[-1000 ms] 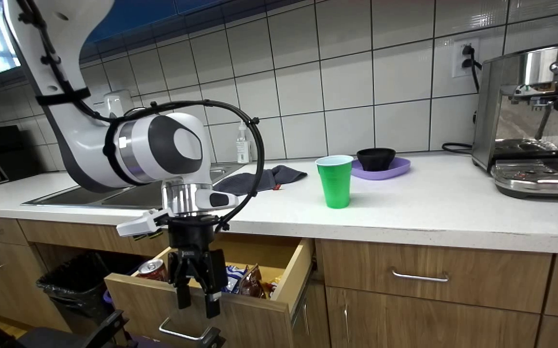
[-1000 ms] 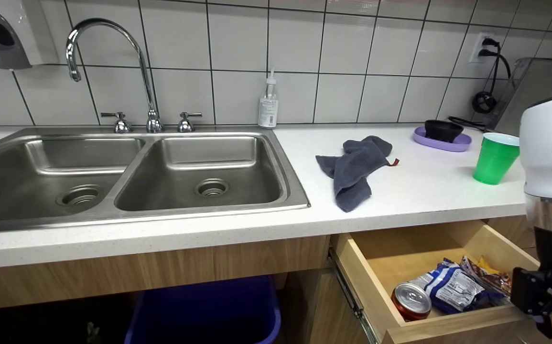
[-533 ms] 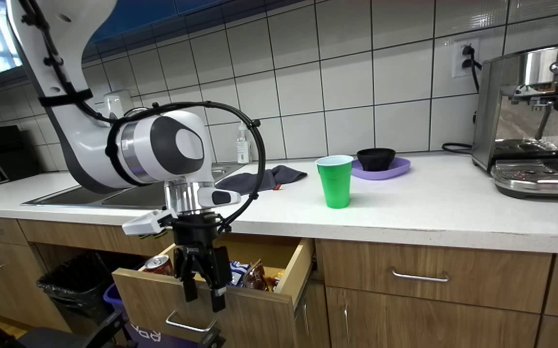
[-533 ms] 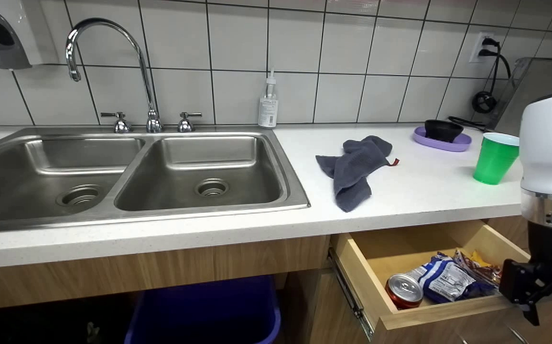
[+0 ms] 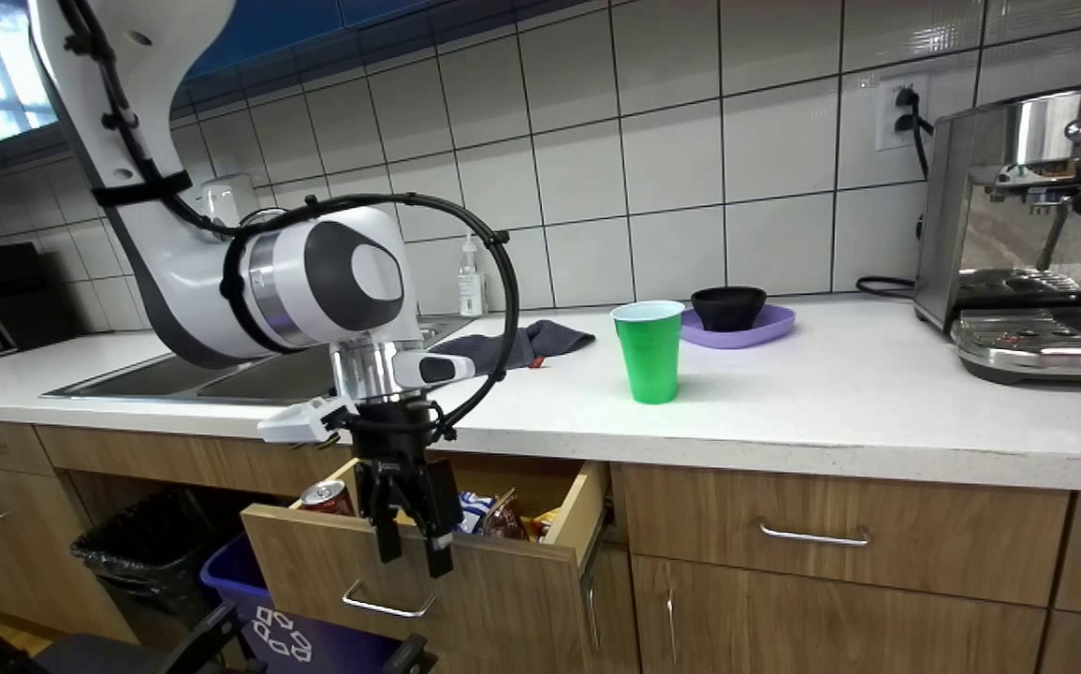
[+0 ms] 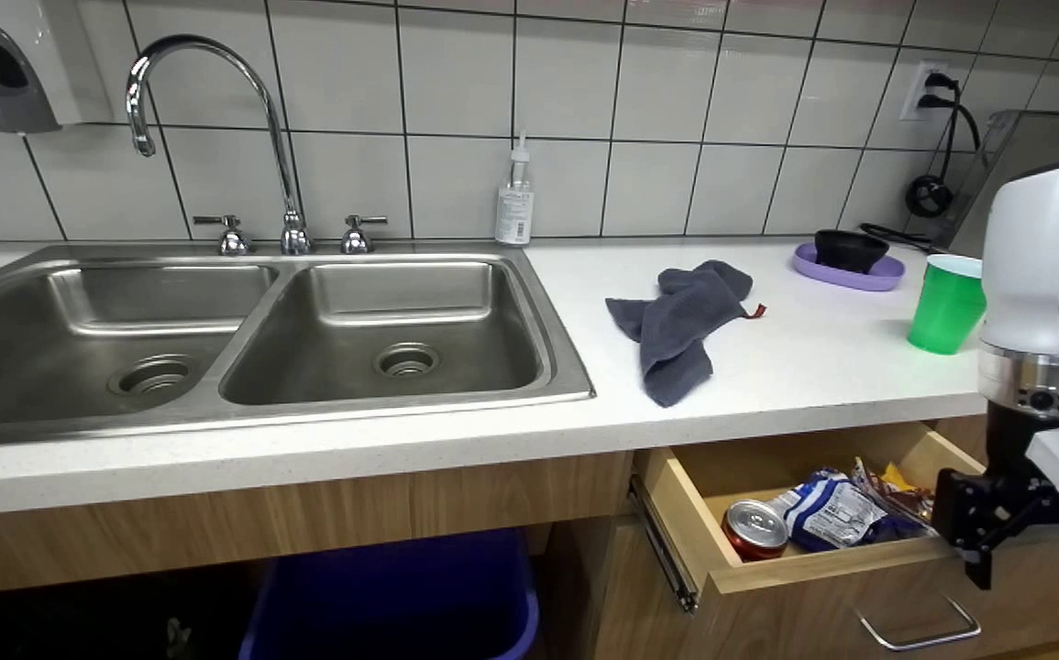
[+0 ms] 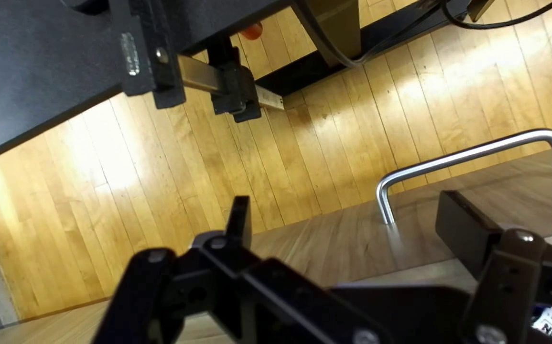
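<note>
At front edge of part-open drawer, gripper (jaws spread, gap between) just above handle

So yeah, the brown wood-grain drawer with a curved silver metal handle sits partway open under the white countertop, pale wooden interior showing.

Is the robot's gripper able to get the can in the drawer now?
Probably yes: the drawer is open, the can has nothing on top, and the gripper is open and empty. It would likely have to rise and move across first.
</note>
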